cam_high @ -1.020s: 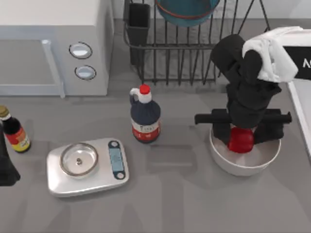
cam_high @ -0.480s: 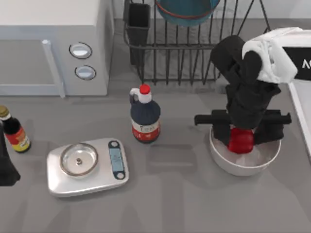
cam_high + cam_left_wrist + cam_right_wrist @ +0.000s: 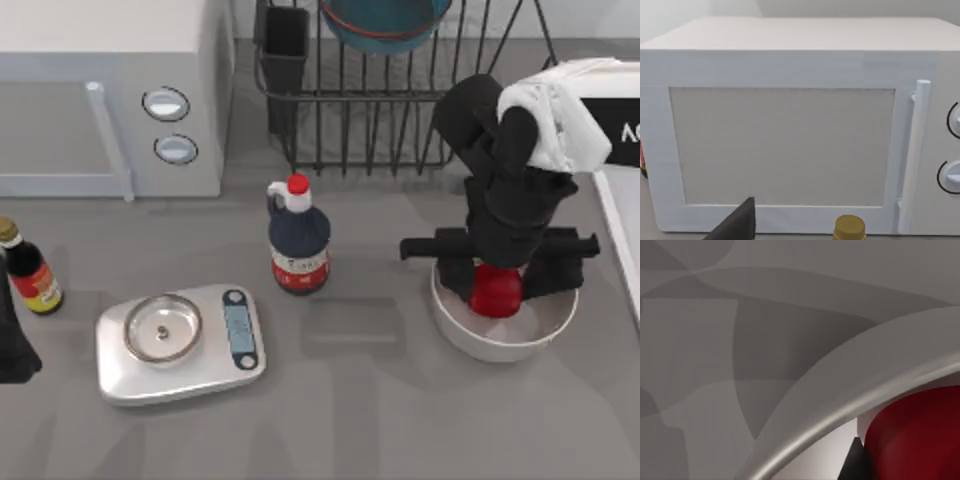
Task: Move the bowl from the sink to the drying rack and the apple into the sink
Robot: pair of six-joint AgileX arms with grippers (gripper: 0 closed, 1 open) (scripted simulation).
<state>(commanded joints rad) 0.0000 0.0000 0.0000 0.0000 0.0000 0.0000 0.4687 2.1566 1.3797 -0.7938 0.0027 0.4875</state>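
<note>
The red apple (image 3: 496,292) sits inside a white bowl (image 3: 455,325) at the table's right. My right gripper (image 3: 497,283) reaches down into that bowl, a finger pressed against each side of the apple, shut on it. The right wrist view has the apple (image 3: 920,435) close up behind the white bowl's rim (image 3: 840,410). The dark teal-blue bowl (image 3: 385,25) with its reddish band stands in the black wire drying rack (image 3: 370,110) at the back. The pale sink rim (image 3: 617,240) runs along the right edge. My left arm is parked at the left edge (image 3: 10,345).
A white microwave (image 3: 100,90) fills the back left. A dark bottle with a red cap (image 3: 298,240) stands mid-table, a silver kitchen scale (image 3: 180,342) front left, and a small sauce bottle (image 3: 28,270) at the far left. The rack's black utensil cup (image 3: 285,45) is at its left corner.
Hardly anything differs: the right gripper stays in the white bowl around the apple, with only a very slight shift of the wrist. The left arm is still.
</note>
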